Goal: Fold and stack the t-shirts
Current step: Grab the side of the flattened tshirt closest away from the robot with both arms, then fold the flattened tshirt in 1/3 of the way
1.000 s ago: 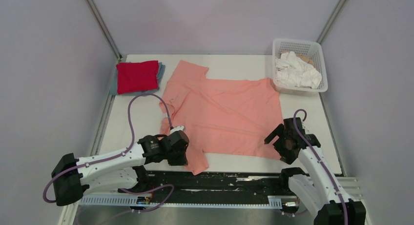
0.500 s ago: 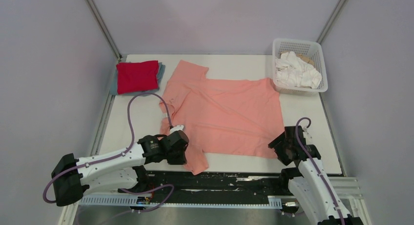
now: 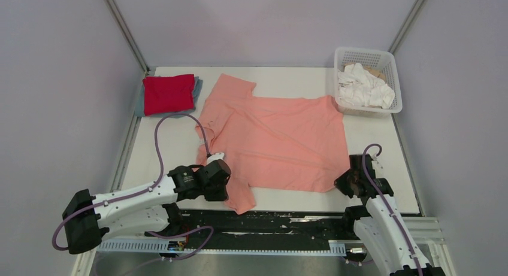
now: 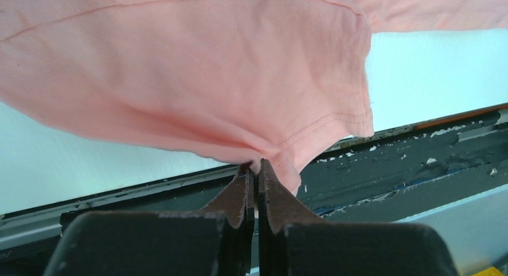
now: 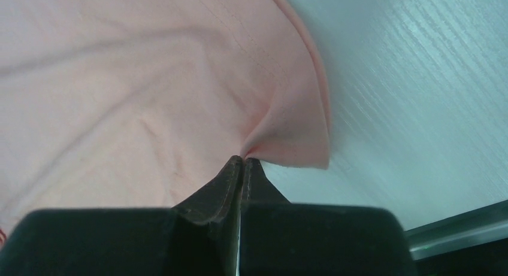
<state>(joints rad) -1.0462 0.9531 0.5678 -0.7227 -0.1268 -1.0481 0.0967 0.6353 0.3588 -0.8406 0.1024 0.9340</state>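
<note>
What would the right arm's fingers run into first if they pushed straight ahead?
The salmon-pink t-shirt: the right gripper has its fingers shut on a corner, and more of that cloth lies straight ahead on the table. Depth is unclear.

The spread shirt (image 3: pixel 275 141) covers the middle of the table (image 3: pixel 383 150). The left gripper (image 4: pixel 256 167) pinches its near left sleeve and the right gripper (image 5: pixel 244 159) its near right corner. At the far left a folded shirt (image 3: pixel 168 93) lies on a second shirt (image 3: pixel 198 88); at the far right stands a basket (image 3: pixel 366 53) with cloths (image 3: pixel 362 90) in it.
</note>
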